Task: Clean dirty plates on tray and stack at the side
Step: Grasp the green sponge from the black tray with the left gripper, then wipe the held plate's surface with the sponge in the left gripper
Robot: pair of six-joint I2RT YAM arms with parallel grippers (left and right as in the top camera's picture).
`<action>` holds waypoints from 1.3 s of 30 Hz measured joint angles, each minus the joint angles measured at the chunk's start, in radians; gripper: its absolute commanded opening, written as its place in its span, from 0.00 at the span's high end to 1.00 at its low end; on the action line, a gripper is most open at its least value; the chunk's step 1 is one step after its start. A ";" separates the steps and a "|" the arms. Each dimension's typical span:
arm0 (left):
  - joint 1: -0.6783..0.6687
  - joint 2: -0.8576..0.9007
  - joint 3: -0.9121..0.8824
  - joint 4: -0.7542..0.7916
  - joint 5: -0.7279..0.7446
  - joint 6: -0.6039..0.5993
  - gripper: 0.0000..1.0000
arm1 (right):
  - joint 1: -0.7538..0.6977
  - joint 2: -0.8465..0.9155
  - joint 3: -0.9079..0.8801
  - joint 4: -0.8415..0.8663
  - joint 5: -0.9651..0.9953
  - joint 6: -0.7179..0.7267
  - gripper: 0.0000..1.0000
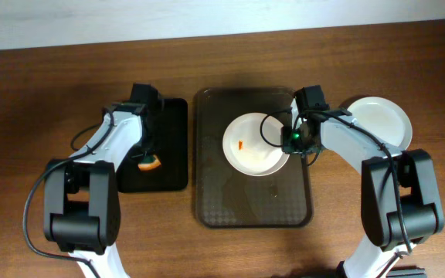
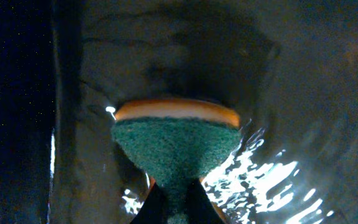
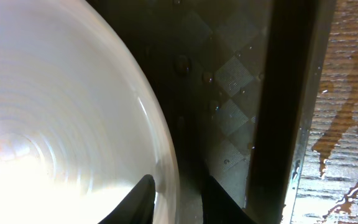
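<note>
On the dark brown tray [image 1: 230, 201] lies a white plate [image 1: 246, 154] with a small orange smear near its centre. My right gripper [image 1: 292, 140] is at the plate's right rim. In the right wrist view its fingers [image 3: 178, 186] straddle the rim of the plate [image 3: 61, 112], part open. My left gripper [image 1: 149, 158] is shut on a green and orange sponge [image 2: 176, 143] over the wet black tray [image 1: 172, 131].
Another white plate [image 1: 381, 120] lies on the wooden table to the right of the brown tray, beside my right arm. Water drops sit on the tray floor [image 3: 229, 81]. Wet patches show on the table [image 3: 347, 143] by the tray's rim.
</note>
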 measured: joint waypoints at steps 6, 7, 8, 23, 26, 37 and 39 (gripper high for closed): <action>-0.004 -0.089 0.084 -0.071 0.050 0.014 0.44 | 0.000 0.000 0.000 0.001 0.000 -0.003 0.62; -0.004 -0.092 0.080 -0.069 0.053 0.018 0.44 | 0.000 0.000 0.000 0.000 0.000 -0.003 0.61; -0.004 -0.092 0.060 -0.056 0.054 0.019 0.44 | 0.000 0.000 0.000 0.000 0.000 -0.003 0.58; -0.004 -0.087 -0.047 -0.032 0.087 0.025 1.00 | 0.000 -0.001 0.005 -0.005 0.000 -0.015 0.63; -0.008 -0.087 0.129 -0.165 0.094 0.042 1.00 | 0.000 0.001 0.005 -0.003 0.000 -0.012 0.80; -0.276 -0.082 0.265 0.042 0.283 0.058 1.00 | 0.000 -0.002 0.008 -0.016 -0.012 0.008 0.96; -0.322 -0.046 0.271 0.102 0.334 0.035 1.00 | 0.000 -0.002 0.008 -0.016 -0.012 0.009 0.96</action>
